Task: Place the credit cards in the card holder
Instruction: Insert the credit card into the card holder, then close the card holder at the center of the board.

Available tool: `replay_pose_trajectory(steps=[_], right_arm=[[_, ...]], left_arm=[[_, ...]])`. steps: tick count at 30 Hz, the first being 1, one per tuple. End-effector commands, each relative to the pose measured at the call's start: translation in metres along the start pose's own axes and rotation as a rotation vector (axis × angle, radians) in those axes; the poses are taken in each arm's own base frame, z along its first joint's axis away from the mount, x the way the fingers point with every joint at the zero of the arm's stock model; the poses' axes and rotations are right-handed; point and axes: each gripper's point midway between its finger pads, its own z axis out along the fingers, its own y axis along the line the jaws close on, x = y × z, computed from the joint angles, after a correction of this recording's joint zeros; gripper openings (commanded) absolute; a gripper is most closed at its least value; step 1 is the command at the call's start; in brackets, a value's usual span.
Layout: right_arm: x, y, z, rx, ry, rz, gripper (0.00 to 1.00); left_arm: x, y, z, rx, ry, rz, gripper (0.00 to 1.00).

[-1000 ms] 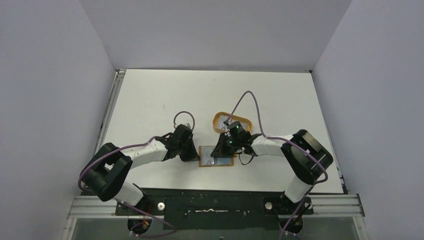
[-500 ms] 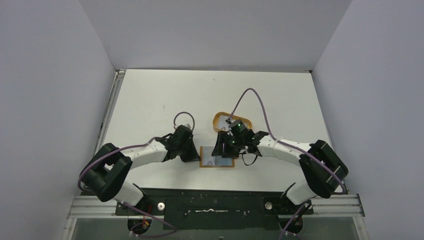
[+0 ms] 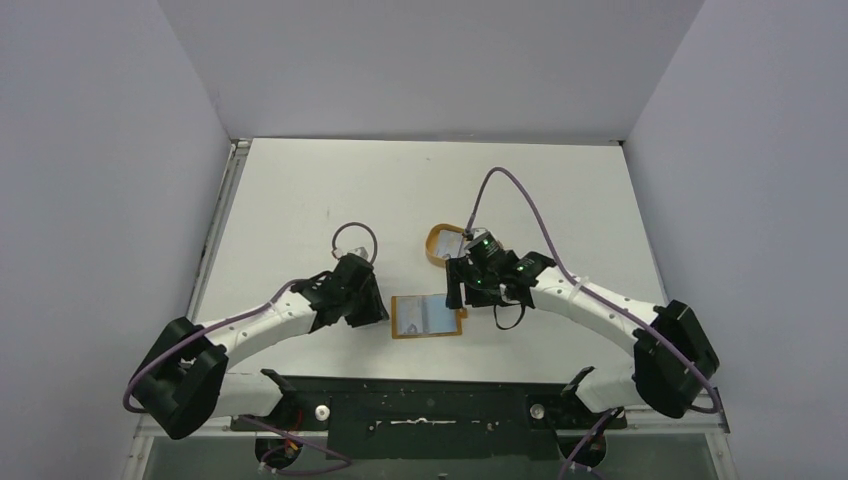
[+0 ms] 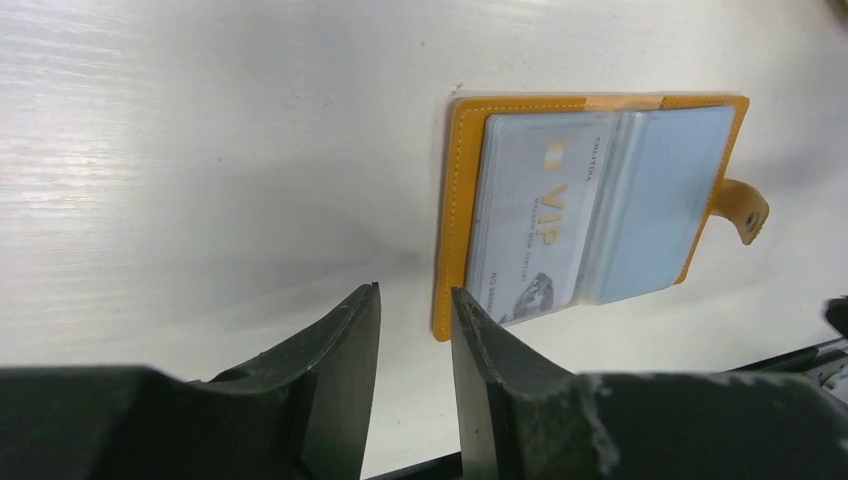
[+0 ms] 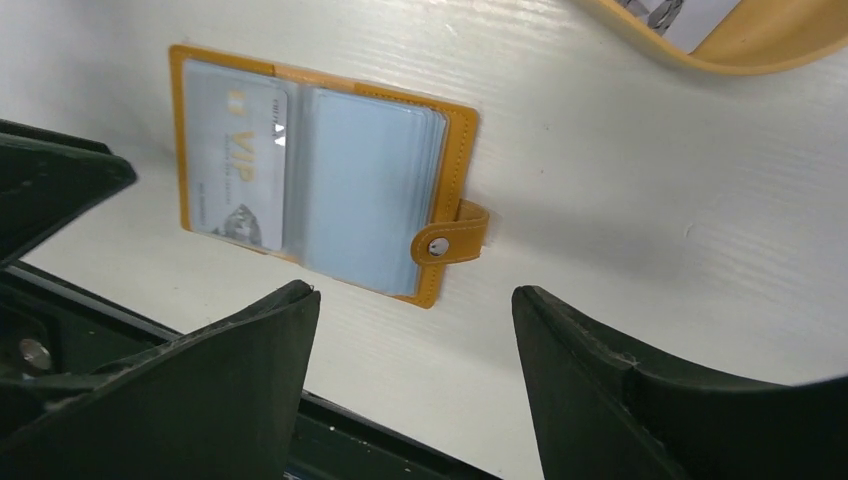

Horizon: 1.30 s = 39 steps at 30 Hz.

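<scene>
- The card holder (image 3: 428,316) is lying open and flat on the white tabletop (image 3: 300,200) between the two arms, its closure tab (image 5: 452,238) pointing toward the right arm.
- A silvery credit card (image 4: 535,215) marked VIP is sitting in one clear sleeve.
- The left jaws are standing just beside the holder's edge, slightly parted — gripping nothing.
- The right jaws are gaping wide near the tab, empty.
- Another card (image 5: 690,12) is resting in the orange tray (image 5: 720,55).

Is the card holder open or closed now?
Open. The card holder lies spread flat, both clear sleeves facing up, a VIP card in one, its tab unfastened.
</scene>
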Motion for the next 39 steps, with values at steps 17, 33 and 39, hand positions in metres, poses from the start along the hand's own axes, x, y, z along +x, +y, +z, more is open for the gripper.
replay_pose_trajectory(steps=[17,33,39], right_arm=[[0.015,-0.043,0.028,0.239,0.039,-0.075,0.11],[0.003,0.007,-0.048,-0.156,-0.129,-0.107,0.00],[-0.008,0.045,-0.038,-0.318,-0.155,-0.045,0.00]], left_arm=[[0.001,0.025,-0.002,-0.051,-0.042,0.039,0.30],[0.025,-0.054,0.042,0.095,0.126,0.181,0.19],[0.031,-0.057,0.050,0.091,0.153,0.196,0.16]])
